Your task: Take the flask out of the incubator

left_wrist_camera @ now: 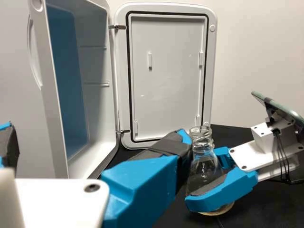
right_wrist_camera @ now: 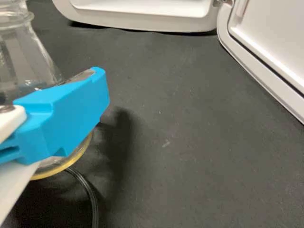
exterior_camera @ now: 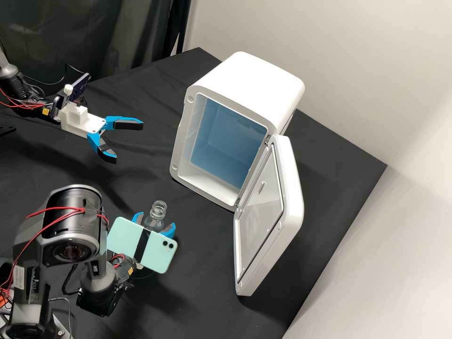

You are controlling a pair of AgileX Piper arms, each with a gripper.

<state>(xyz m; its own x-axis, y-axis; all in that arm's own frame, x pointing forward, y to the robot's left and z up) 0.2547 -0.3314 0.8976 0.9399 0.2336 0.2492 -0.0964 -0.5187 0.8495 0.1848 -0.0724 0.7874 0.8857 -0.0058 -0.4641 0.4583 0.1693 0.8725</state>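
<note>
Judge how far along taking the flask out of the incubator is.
Done: the incubator stands open, its chamber bare, and the flask is outside, in front of it. In hand: the right gripper is shut on the flask, low at the bench. Left: perhaps only setting down and letting go; the left gripper hangs open, apart.

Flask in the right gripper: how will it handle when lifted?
Flask looks like clear glass: probably rigid, slick, breakable. It seems empty, so likely light. Wide base, so it should stand steady, but the right gripper grips its sloped wall and may slip.
</note>
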